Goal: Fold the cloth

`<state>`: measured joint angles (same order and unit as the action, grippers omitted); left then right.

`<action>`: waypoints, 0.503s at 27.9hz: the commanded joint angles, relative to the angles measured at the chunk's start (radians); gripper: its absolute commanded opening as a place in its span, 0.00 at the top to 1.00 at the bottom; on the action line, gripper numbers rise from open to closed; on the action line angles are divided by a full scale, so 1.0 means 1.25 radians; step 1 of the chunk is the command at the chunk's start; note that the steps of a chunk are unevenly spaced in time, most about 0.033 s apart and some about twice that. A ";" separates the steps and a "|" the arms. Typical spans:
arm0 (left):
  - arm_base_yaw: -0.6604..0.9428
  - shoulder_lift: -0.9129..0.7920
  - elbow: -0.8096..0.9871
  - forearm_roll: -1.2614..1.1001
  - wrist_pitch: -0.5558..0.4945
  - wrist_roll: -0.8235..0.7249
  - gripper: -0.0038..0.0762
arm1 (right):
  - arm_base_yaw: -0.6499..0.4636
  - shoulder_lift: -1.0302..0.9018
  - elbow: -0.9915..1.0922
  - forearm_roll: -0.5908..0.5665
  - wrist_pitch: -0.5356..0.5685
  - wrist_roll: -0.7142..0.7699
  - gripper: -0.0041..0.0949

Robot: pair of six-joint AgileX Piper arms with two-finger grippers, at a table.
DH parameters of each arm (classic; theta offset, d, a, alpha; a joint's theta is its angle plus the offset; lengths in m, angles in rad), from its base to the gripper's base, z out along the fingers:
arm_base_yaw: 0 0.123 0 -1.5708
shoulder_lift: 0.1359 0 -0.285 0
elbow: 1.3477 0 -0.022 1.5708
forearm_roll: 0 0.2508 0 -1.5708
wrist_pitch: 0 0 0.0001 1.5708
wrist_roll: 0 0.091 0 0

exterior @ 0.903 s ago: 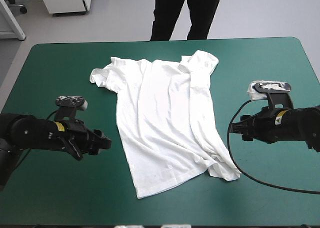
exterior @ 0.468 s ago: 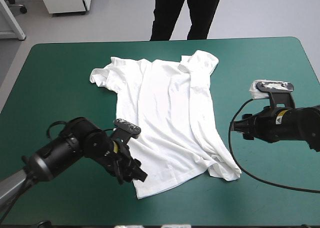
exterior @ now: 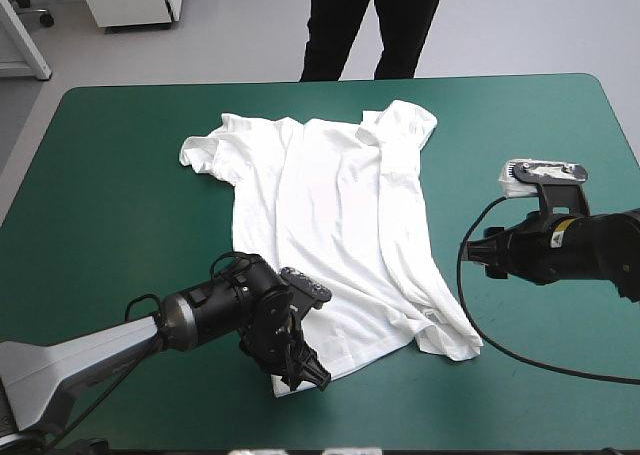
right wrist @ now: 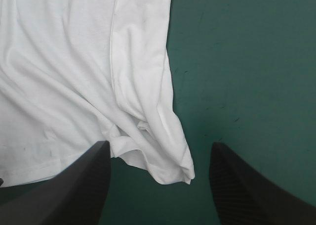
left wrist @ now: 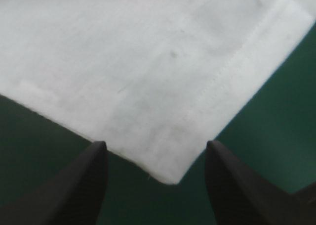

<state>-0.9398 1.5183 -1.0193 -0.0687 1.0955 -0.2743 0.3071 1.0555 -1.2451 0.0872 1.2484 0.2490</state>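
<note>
- Since the earlier frames the left claw (exterior: 305, 373) has swung in from the left part of the tabletop (exterior: 120, 175). It now sits low over the near-left hem corner of the T-shirt (exterior: 330, 215). The right claw (exterior: 476, 255) has stayed where it was.
- Left claw (left wrist: 155, 147): its black fingers stand wide apart and hold nothing. In the left wrist view the hem corner of the T-shirt (left wrist: 148, 62) points into the gap between them. The corner lies flat, its stitched seam showing, with teal-green tabletop (left wrist: 276, 131) on both sides of it.
- Right claw (right wrist: 159, 145): it is also spread wide and empty. It hovers near the right side of the T-shirt, facing it but not touching it. In the right wrist view the rumpled near-right hem corner of the T-shirt (right wrist: 74, 62) lies just ahead of the gap, and bare tabletop (right wrist: 247, 62) runs along its right side.
- The T-shirt is spread out in the middle of the tabletop, sleeves toward the far edge and hem toward the near edge.
- Its left sleeve lies crumpled at the far left. The right sleeve is folded inward, and a long crease runs down the right side to the bunched near-right corner.
</note>
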 commanded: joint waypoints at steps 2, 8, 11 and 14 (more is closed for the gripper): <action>-0.014 -0.003 -0.001 0.014 -0.019 -0.026 0.43 | -0.005 -0.007 -0.026 -0.001 -0.004 -0.001 0.40; -0.014 -0.003 0.083 -0.002 -0.051 -0.038 0.43 | -0.005 -0.007 -0.026 -0.004 -0.002 -0.001 0.40; -0.014 -0.003 0.117 -0.022 -0.091 -0.038 0.43 | -0.005 -0.007 -0.026 -0.004 -0.004 -0.001 0.40; -0.014 0.009 0.132 -0.026 -0.152 -0.038 0.50 | -0.005 -0.007 -0.026 -0.004 -0.004 -0.001 0.40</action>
<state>-0.9521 1.5182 -0.8721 -0.0619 0.9702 -0.3120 0.3071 1.0555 -1.2451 0.0852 1.2484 0.2490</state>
